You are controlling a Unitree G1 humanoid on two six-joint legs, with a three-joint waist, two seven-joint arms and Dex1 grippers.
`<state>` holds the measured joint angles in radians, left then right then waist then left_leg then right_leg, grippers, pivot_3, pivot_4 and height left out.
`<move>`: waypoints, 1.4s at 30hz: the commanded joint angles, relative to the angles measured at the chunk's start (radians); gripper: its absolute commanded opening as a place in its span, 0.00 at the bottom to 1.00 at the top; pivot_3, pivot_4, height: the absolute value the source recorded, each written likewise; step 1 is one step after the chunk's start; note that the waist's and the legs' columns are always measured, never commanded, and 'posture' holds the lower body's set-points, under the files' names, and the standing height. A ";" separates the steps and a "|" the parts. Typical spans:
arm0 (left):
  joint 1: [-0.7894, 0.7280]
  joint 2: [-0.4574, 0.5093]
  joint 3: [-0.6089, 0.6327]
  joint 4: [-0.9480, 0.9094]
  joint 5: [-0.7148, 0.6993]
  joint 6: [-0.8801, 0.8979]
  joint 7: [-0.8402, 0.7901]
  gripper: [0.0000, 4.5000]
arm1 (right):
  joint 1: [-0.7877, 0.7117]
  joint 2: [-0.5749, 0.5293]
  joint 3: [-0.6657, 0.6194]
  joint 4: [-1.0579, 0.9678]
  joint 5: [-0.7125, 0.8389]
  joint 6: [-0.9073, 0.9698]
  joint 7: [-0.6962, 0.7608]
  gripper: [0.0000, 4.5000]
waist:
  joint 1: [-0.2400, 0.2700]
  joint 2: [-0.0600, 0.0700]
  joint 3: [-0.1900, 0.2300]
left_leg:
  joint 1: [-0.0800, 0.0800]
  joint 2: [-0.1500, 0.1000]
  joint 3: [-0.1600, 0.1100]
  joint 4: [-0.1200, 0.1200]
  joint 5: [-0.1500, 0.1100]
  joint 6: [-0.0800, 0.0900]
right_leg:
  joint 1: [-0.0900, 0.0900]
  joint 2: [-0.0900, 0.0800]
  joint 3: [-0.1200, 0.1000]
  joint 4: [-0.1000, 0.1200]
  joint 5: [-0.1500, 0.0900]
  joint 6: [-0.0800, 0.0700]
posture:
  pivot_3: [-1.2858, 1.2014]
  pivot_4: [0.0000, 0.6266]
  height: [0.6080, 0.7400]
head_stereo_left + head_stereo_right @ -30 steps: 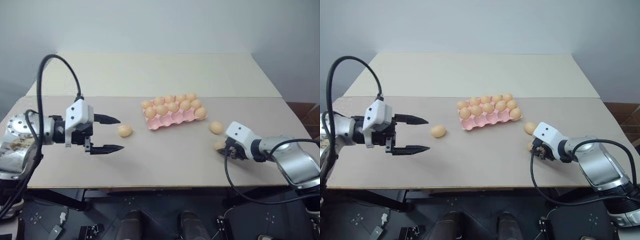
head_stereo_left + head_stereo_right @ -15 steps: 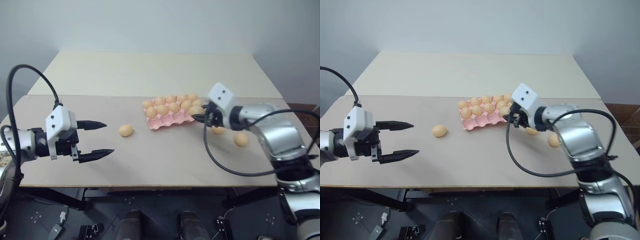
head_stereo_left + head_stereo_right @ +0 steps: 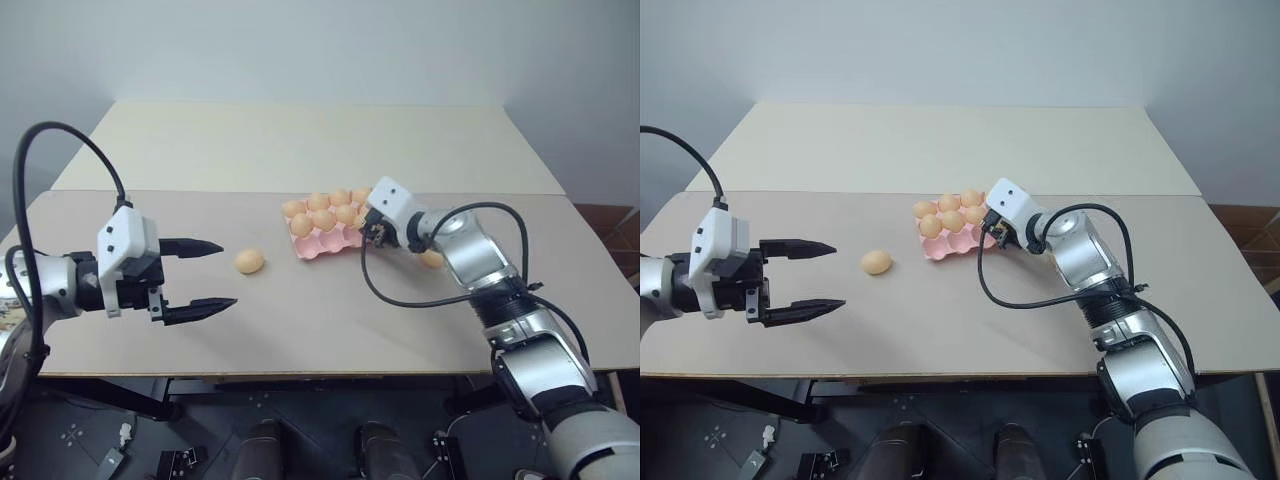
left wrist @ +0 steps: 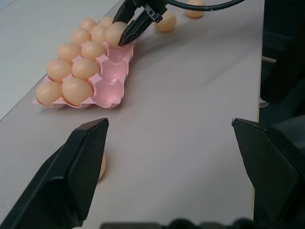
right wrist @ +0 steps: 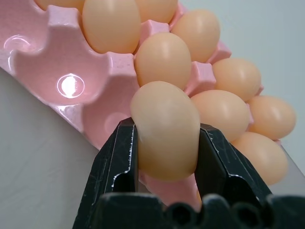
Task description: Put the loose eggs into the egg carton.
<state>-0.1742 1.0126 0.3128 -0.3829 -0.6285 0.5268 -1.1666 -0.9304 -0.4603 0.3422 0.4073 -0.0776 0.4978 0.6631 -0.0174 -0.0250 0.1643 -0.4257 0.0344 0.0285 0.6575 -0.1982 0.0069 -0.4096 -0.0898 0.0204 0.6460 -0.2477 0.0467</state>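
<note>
From the head views, the right gripper [image 3: 372, 230] is seen at the near right end of the carton [image 3: 325, 245], while the left gripper [image 3: 207, 273] hangs well apart from it, with its fingers spread wide and nothing between them; one loose egg [image 3: 249, 261] lies on the table [image 3: 330, 320] just ahead of those fingers, and another egg [image 3: 432, 259] is half hidden behind the right arm. In the left wrist view, the carton [image 4: 110, 76] is shown with filled far rows and several empty near cups, and the held egg [image 4: 116, 33] is carried at its far end. In the right wrist view, the fingers [image 5: 119, 157] are closed on an egg [image 5: 164, 130], held upright by its sides, long axis along the fingers. An empty cup [image 5: 57, 76] lies just ahead and to one side, so the coming move is judged to need a short shift and descent. The eggs are smooth, tan-orange and alike.
</note>
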 commanded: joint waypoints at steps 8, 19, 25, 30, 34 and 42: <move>-0.006 0.011 0.017 -0.023 -0.004 -0.013 0.011 1.00 | -0.026 -0.017 -0.038 0.008 -0.054 -0.040 0.011 0.31 | -0.002 0.000 0.000 | 0.000 0.000 0.000 0.000 0.000 0.000 | 0.000 0.000 0.000 0.000 0.000 0.000 | 0.52 0.24 1.00; -0.037 0.009 -0.005 -0.003 0.002 -0.025 0.005 1.00 | -0.057 0.009 -0.040 0.113 -0.076 -0.070 -0.010 0.39 | -0.004 0.000 0.000 | 0.000 0.000 0.000 0.000 0.000 0.000 | 0.000 0.000 0.000 0.000 0.000 0.000 | 0.52 0.24 1.00; -0.040 0.010 -0.006 0.001 0.004 -0.027 0.004 1.00 | -0.060 0.006 -0.049 0.110 -0.074 -0.070 0.011 0.85 | -0.005 0.000 0.000 | 0.000 0.000 0.000 -0.001 0.000 0.000 | 0.000 0.000 0.000 0.000 0.000 0.000 | 0.52 0.24 1.00; -0.040 0.009 -0.003 0.002 0.003 -0.027 0.005 1.00 | -0.049 0.003 -0.086 0.063 -0.050 -0.048 0.016 0.99 | -0.006 0.000 0.000 | 0.000 0.000 0.000 -0.001 0.000 0.000 | 0.000 0.000 0.000 0.000 0.000 0.000 | 0.52 0.24 1.00; -0.039 0.009 -0.002 0.002 0.003 -0.027 0.005 1.00 | -0.024 -0.009 -0.116 -0.022 -0.024 -0.002 0.043 0.99 | -0.006 0.000 0.000 | 0.000 0.000 0.000 -0.001 0.000 0.000 | -0.001 0.000 0.000 0.000 0.000 0.000 | 0.52 0.24 1.00; -0.052 0.007 -0.013 0.010 0.003 -0.028 0.002 1.00 | 0.022 -0.041 -0.156 -0.169 0.025 0.103 0.090 0.99 | -0.001 0.000 0.000 | 0.000 0.000 0.000 -0.001 0.000 0.000 | -0.001 0.000 0.000 0.000 0.000 0.000 | 0.52 0.24 1.00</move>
<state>-0.2046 1.0126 0.2928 -0.3730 -0.6258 0.5211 -1.1607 -0.8978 -0.4875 0.2202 0.2984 -0.0691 0.5819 0.7479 -0.0180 -0.0247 0.1645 -0.4259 0.0345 0.0285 0.6566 -0.1982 0.0068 -0.4103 -0.0897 0.0205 0.6461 -0.2478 0.0465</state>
